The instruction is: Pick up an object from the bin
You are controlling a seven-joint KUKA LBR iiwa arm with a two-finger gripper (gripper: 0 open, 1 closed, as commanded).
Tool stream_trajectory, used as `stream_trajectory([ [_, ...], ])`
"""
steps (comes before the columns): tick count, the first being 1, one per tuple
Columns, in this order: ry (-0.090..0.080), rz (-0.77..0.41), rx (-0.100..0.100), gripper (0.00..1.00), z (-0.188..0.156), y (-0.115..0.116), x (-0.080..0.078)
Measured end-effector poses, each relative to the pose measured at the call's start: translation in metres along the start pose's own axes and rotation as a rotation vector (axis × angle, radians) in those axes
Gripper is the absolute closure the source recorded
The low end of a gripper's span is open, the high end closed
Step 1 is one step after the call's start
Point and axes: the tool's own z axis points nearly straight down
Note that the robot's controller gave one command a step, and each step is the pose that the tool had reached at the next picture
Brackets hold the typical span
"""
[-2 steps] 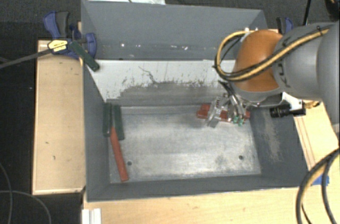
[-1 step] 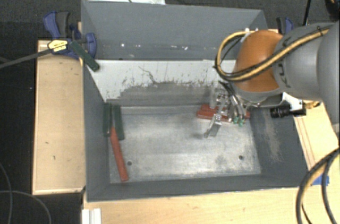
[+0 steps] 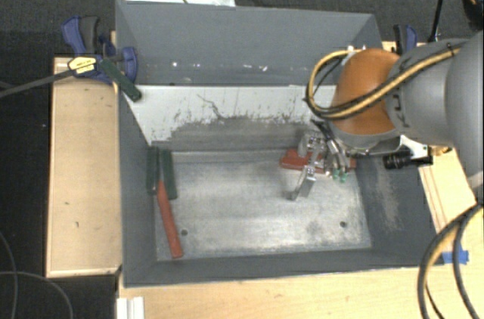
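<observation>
Red block [image 3: 290, 159]: small, matte, boxy; right of centre in frame, just beside the gripper [image 3: 310, 178]. (A)
Jaws spread or pressed together? (B)
Cannot tell. (A)
Other contents? (B)
Long red stick [image 3: 171, 225] and dark green bar [image 3: 162, 174], lower left. Bin [image 3: 249, 223] floor: scuffed grey metal; back wall scratched. (A)

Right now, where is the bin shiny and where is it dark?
Camera view: the bin's back wall glares pale where the light hits it. Camera view: the floor shines softly in the middle. Camera view: the right slope beside the gripper looks darker.
</observation>
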Motion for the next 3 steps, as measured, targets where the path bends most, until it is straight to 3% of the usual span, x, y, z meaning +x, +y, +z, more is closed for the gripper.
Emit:
stream_trajectory([
  [1,0.002,-0.032,0.000,0.00,-0.001,0.014,0.006],
  [2,-0.004,-0.032,-0.001,1.00,-0.003,0.014,0.005],
  [3,-0.010,0.013,0.001,1.00,-0.136,-0.071,-0.005],
])
